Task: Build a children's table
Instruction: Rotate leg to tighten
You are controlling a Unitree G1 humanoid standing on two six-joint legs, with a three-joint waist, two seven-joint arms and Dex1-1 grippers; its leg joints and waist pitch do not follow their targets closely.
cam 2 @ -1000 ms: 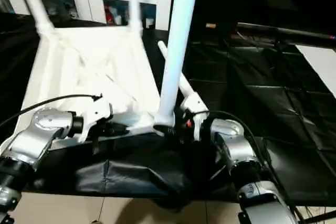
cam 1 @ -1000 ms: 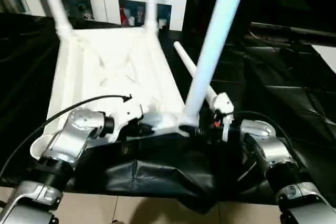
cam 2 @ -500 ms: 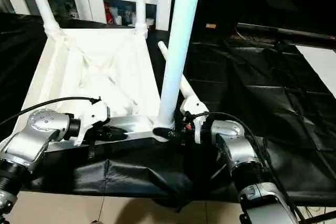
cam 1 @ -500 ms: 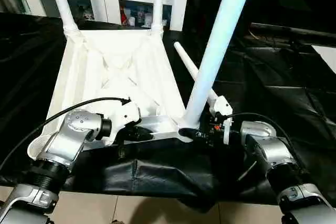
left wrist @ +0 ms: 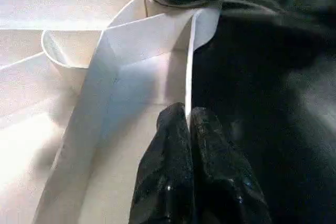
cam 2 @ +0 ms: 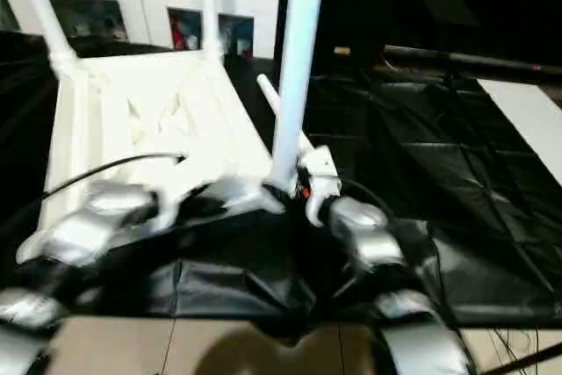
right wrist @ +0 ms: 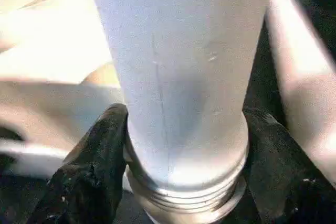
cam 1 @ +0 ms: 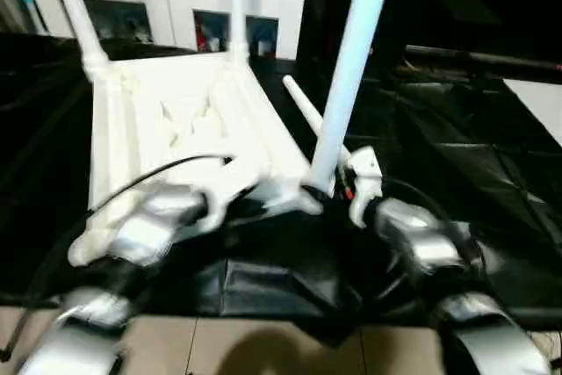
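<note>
Right claw (right wrist: 184, 182) hugs the near-right leg (cam 1: 347, 76) at its base, at five o'clock on the upturned tabletop (cam 1: 184, 120). Left claw (left wrist: 189, 129) pinches the rim tight. Hold steady while twisting.

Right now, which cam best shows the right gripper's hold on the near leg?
Right wrist view: both black fingers flank the leg just above its threaded base. The eye views show the leg standing at the tabletop corner, the right gripper blurred.
</note>
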